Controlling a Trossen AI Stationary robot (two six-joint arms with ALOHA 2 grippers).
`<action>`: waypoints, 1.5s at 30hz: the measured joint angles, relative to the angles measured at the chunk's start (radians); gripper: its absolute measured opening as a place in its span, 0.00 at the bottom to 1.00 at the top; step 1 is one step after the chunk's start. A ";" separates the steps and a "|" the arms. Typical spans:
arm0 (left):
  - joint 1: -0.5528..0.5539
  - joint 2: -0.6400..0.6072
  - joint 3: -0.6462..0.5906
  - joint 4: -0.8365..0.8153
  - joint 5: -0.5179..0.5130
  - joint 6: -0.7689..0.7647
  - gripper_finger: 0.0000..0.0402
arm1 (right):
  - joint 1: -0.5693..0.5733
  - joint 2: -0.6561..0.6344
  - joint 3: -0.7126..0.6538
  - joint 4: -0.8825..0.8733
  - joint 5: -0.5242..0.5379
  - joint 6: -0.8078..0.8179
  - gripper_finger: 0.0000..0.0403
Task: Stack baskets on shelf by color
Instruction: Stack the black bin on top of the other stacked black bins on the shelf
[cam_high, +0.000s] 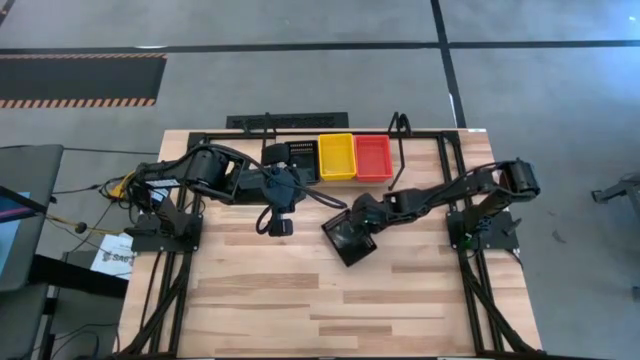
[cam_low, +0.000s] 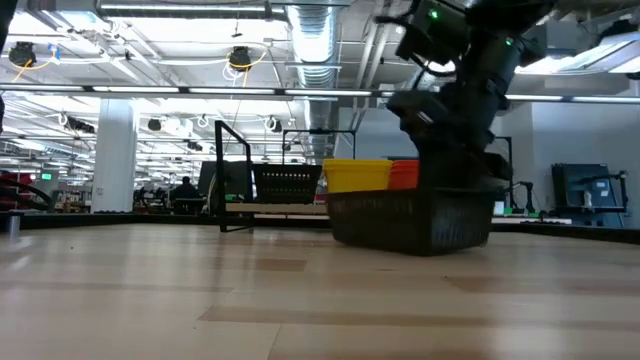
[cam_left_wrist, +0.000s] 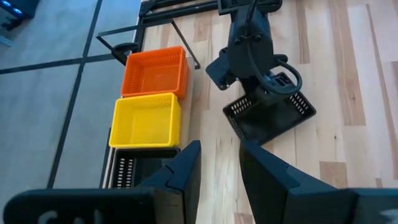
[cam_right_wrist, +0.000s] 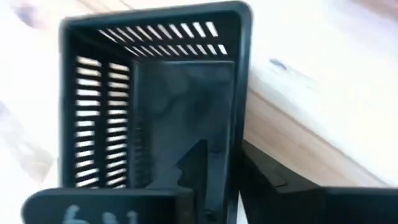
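Close in front of the right wrist camera sits a black basket (cam_right_wrist: 155, 106) on the worktop (cam_high: 330, 300), one wall standing between the right gripper's (cam_right_wrist: 221, 180) fingers. Whether they pinch it or have just let go, I cannot tell. The shelf (cam_high: 400, 130) at the back carries a yellow basket (cam_high: 336, 157), a red basket (cam_high: 373, 157) and another black one (cam_high: 300, 155). The left gripper (cam_left_wrist: 217, 165) hangs near the shelf, fingers parted, empty. I'd say the black basket is the one in hand; next it needs lifting onto its black mate.

Black basket (cam_high: 349, 238) skewed on table; yellow (cam_high: 336, 157), red (cam_high: 373, 157) shelved.
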 joint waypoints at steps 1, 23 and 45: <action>0.000 0.000 0.000 0.000 0.000 0.000 0.24 | 0.000 0.000 0.012 0.001 -0.001 -0.019 0.26; -0.014 0.015 -0.019 -0.088 0.027 -0.101 0.24 | -0.116 -0.010 0.554 -0.736 0.005 -0.423 0.37; 0.024 0.013 -0.586 0.528 0.279 0.085 0.24 | -0.005 -0.559 0.679 -1.200 0.219 -0.066 0.33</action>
